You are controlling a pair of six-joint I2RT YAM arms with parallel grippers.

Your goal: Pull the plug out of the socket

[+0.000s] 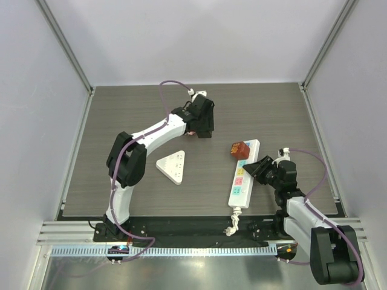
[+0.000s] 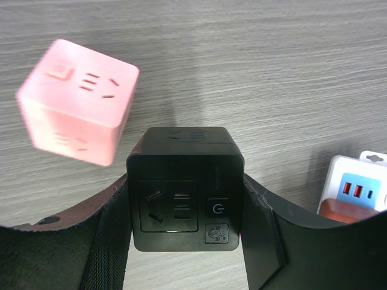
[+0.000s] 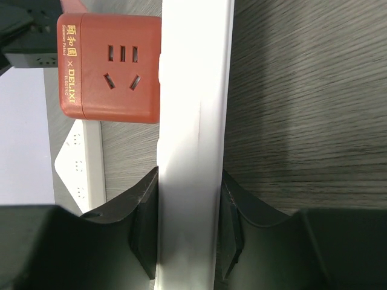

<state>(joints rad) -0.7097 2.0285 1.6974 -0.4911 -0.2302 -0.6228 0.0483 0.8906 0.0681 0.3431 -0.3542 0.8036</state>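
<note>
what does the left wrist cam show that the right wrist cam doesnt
Only the left wrist: a clear view of a pink cube and the left claw gripping a black cube. Only the right wrist: the right claw clamped on the white power strip, the white triangular plate, and gold lettering on the red cube plug. Both: the strip and, blurred in the left view, the red plug on it.

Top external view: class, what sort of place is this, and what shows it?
Probably a robot lab test cell: two arms bolted at the near edge of a table, plain white panels walling it in, and practice items: power strip, red cube plug, black cube plug.
</note>
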